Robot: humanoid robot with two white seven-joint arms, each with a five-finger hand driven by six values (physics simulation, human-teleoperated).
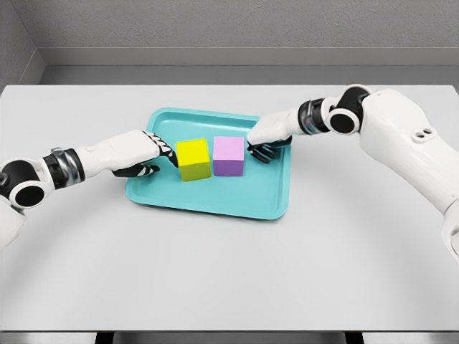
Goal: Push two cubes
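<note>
On the worktop (229,272), a teal tray (215,201) carries two cubes side by side, a narrow gap apart: yellow (192,158), turned slightly, and purple (229,155), square-on. Neither has a long axis. You likely face light, rigid, easily sliding blocks: press the outer faces. Left robot hand (147,154) and right robot hand (267,143) flank them, fingers loosely curled, grasping nothing.

Bright, even, diffuse light from above, no glare. Render sharp edge to edge, no blur or distortion. Soft faint shadows under both sets of fingers (161,149) on the tray (215,204); the cubes' front faces sit darker than their tops.
</note>
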